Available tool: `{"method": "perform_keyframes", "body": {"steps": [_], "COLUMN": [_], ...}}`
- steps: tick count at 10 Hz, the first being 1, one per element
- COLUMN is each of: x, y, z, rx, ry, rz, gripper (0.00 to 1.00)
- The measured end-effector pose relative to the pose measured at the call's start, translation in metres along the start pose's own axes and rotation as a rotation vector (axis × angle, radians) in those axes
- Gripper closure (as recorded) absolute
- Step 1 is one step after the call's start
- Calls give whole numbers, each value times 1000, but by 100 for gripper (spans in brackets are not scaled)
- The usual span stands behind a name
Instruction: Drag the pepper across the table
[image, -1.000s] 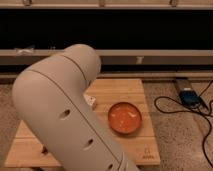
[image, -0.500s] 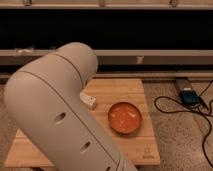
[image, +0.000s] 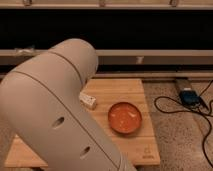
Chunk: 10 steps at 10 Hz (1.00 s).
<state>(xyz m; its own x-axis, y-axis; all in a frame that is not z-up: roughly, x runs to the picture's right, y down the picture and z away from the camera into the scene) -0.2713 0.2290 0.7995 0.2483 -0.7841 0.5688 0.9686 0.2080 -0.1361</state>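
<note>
Big arm covers the table's left half. The pepper and gripper are hidden behind it, so the pepper's axis and the gripper's grip can't be told. Orange bowl near right edge.

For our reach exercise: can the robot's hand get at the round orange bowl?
Probably yes: the round orange bowl lies uncovered on the tan wooden table; the hand is out of view.

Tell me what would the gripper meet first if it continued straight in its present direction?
That cannot be told: the gripper is not in view, probably behind the pale arm, so its direction does not show. On the table, an orange bowl and a small light block lie beside the arm.
</note>
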Motion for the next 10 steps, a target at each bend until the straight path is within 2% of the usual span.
{"method": "perform_keyframes", "body": {"steps": [4,8,9,10], "x": [17,21,21,22], "y": [34,73,85,98], "z": [-2,-1,0,1], "rx": [18,37,43,46], "ry": [10,9,8,6], "rz": [120,226,259,289], "gripper": [100,100,98,90]}}
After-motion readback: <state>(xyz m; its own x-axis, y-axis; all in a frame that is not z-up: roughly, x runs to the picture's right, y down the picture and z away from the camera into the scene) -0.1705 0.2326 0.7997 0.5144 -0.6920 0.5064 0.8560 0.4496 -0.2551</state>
